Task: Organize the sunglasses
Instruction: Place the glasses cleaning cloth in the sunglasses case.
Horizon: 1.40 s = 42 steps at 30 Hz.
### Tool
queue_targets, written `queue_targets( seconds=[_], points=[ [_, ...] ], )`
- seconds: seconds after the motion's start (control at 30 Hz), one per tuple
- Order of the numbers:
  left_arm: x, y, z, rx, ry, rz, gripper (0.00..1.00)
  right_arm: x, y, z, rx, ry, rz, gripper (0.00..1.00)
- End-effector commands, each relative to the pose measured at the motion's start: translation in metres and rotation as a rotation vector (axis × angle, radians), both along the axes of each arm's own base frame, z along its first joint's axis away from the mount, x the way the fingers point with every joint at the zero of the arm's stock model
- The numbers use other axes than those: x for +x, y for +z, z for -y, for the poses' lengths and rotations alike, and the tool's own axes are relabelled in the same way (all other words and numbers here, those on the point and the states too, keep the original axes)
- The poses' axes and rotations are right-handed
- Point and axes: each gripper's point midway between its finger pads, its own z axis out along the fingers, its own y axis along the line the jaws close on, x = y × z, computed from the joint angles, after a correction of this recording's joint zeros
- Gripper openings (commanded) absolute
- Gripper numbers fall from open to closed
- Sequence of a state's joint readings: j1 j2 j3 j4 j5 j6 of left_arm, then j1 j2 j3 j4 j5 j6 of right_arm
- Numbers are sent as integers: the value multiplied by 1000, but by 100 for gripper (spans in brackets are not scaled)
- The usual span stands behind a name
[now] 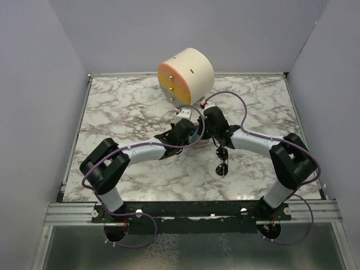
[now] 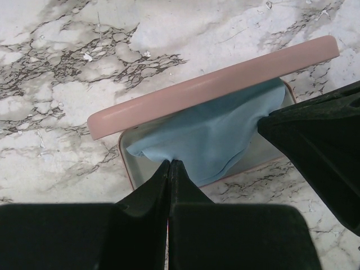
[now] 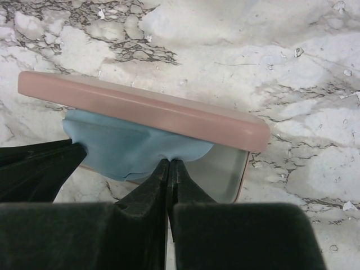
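left gripper [image 2: 169, 164] and right gripper [image 3: 169, 163] each pinch the blue cloth [image 2: 214, 135] over the open pink case [image 2: 214, 84]. sunglasses [image 1: 221, 167] seemingly lie apart on the table [image 1: 124, 107].

Left arm [image 1: 143, 151] and right arm [image 1: 253, 140]: pale grey-white links, bulky black joint housings. Thin purple cables [image 1: 227, 92] loop along both. Fingers [image 2: 146, 197] matte black, finely textured. Bases bolted to silver rail [image 1: 67, 214].

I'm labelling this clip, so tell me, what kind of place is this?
Probably a lab test booth, not a home: a marble-pattern tabletop boxed in by plain lavender walls, with left arm and right arm bolted to a metal rail.
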<state>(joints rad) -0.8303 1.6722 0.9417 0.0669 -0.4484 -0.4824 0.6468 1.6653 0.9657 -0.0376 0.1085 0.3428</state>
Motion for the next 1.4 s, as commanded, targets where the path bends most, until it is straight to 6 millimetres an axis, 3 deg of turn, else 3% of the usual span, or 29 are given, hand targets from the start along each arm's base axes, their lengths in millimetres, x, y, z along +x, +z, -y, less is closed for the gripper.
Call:
queue_targets(
  seconds=[0.0, 0.2, 0.27, 0.4, 0.83, 1.37],
  points=[
    [8, 2, 7, -22, -8, 12, 0, 6, 0, -6, 18, 22, 9, 1],
    [5, -4, 5, -27, -8, 2, 0, 3, -8, -1, 3, 12, -7, 1],
    [3, -18, 4, -11, -8, -25, 0, 2, -12, 0, -6, 9, -18, 1],
    [0, -26, 4, -16, -10, -45, 0, -2, -16, 3, -14, 6, -31, 1],
    [-3, -32, 0, 9, -12, -69, 0, -15, -29, 10, -36, 12, -81, 1],
    [7, -38, -12, 35, -6, -83, 0, -26, -41, 12, -36, 17, -125, 1]
  ],
)
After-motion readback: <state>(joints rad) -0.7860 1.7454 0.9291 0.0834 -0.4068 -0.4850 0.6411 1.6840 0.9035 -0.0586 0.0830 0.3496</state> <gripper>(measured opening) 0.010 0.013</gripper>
